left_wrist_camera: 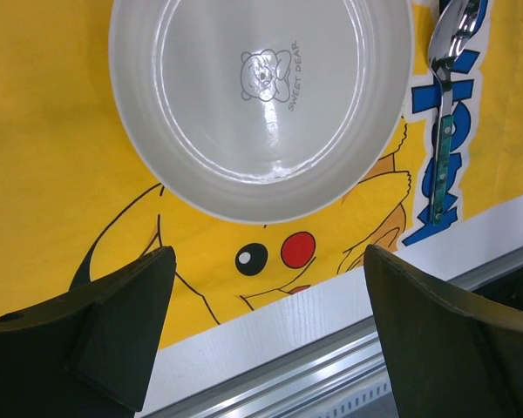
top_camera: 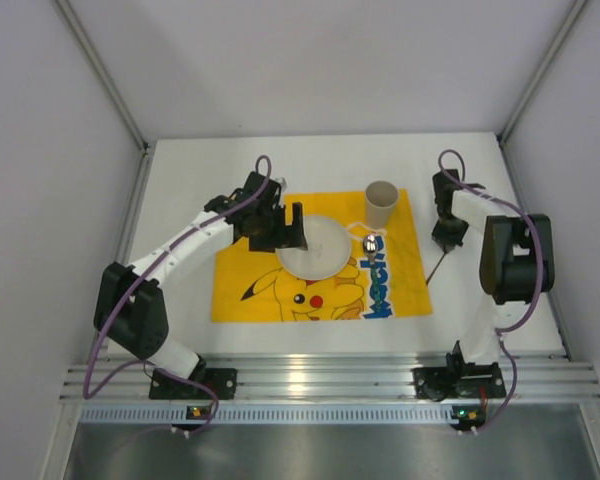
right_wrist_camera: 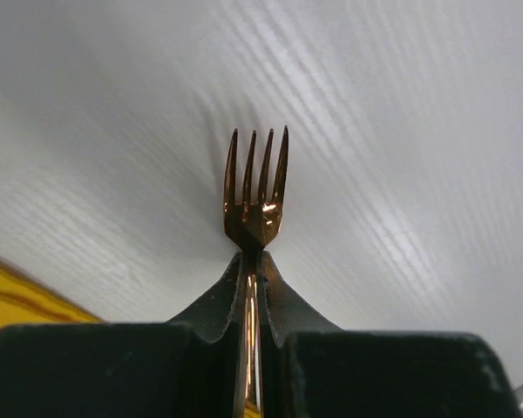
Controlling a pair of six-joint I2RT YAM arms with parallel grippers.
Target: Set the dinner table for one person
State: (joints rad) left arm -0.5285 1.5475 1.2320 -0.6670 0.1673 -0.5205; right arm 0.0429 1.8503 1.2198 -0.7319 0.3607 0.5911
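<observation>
A: The right end effector (right_wrist_camera: 253, 266) is clenched on the slim copper-coloured metal fork (right_wrist_camera: 256, 187), tines pointing out front. It is well right of the round white plate (left_wrist_camera: 209, 148), over the bare white matte table (right_wrist_camera: 401, 131) that spreads to the right of the plate's yellow placemat.

B: And the left end effector (left_wrist_camera: 266, 261)?

A: Released, jaws wide, hovering at the plate's left rim.

B: Then I'd keep the fork level and lay it flat just beside the plate. Let go only once it rests, and mind the green-handled steel spoon (left_wrist_camera: 443, 113) right of the plate.

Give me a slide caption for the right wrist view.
Right gripper, jaws shut on a copper-coloured fork, tines pointing away over the white dinner table.
</observation>
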